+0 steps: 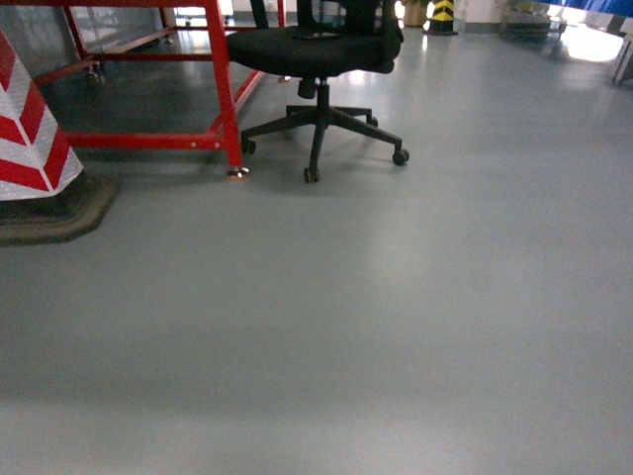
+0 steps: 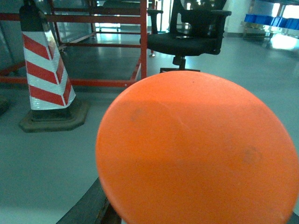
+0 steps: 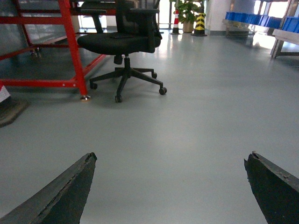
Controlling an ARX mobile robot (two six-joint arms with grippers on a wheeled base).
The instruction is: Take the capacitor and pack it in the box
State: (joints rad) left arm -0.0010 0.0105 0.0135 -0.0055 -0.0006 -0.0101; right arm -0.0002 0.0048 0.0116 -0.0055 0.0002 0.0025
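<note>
The capacitor (image 2: pixel 196 149) fills most of the left wrist view as a bright orange round face, very close to the camera. Of my left gripper only one dark finger (image 2: pixel 91 205) shows, pressed against the capacitor's lower left edge; the other finger is hidden behind it. My right gripper (image 3: pixel 170 161) is open, its two dark fingers (image 3: pixel 60 196) wide apart over bare grey floor with nothing between them. Neither gripper appears in the head view. The box is out of view.
A red-and-white striped cone (image 1: pixel 30 129) on a dark base stands at the left. A red metal frame (image 1: pixel 223 89) and a black office chair (image 1: pixel 316 49) are ahead. Blue bins (image 3: pixel 247 17) line the far right. Grey floor (image 1: pixel 396 327) spreads in front.
</note>
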